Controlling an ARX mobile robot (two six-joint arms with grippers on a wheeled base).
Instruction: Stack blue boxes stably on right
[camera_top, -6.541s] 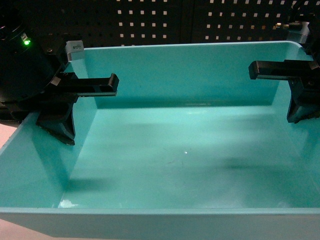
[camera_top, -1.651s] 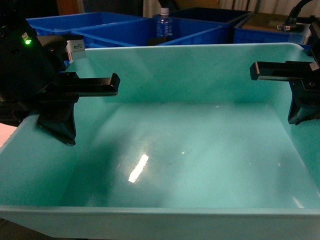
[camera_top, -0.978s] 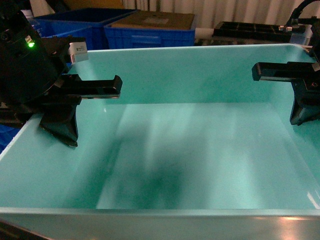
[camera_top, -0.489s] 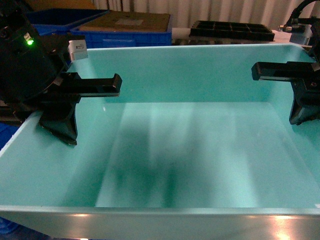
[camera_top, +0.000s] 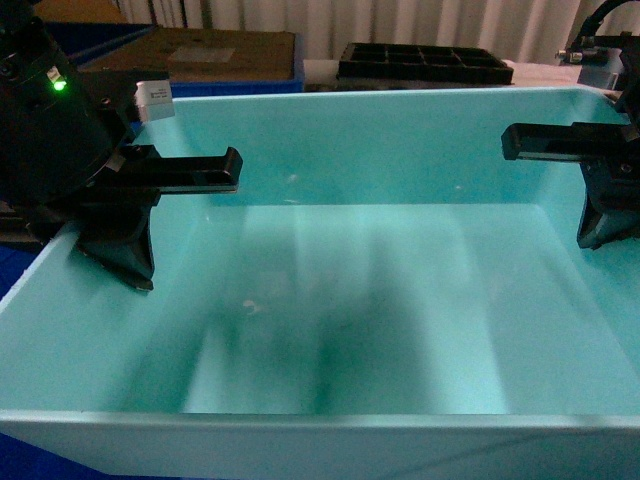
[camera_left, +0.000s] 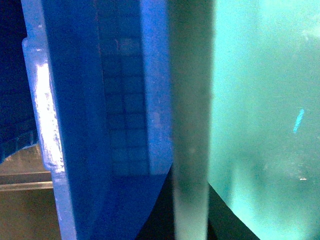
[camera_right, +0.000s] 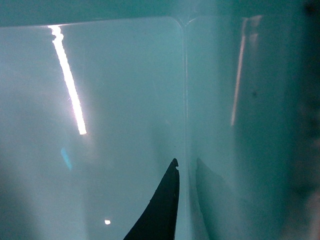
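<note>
Head view: left gripper (camera_top: 105, 235) and right gripper (camera_top: 600, 190) fingers clamped on opposite end walls of the light turquoise smooth plastic tub (camera_top: 350, 330), carried between them. Left wrist view: royal-blue plastic crate (camera_left: 100, 125) lies just outside the fingers. Right wrist view: tub interior only. Advice: hold it level, lower squarely

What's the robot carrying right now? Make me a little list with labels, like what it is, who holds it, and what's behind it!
thing carried: turquoise tub, nothing visible inside
left gripper: clamped on the tub's left wall
right gripper: clamped on the tub's right wall
just outside the left wall: blue crate, seen by the left wrist camera
behind the tub: black compartment tray and cardboard carton
stacked yet: no, the tub hangs between the two grippers
</note>
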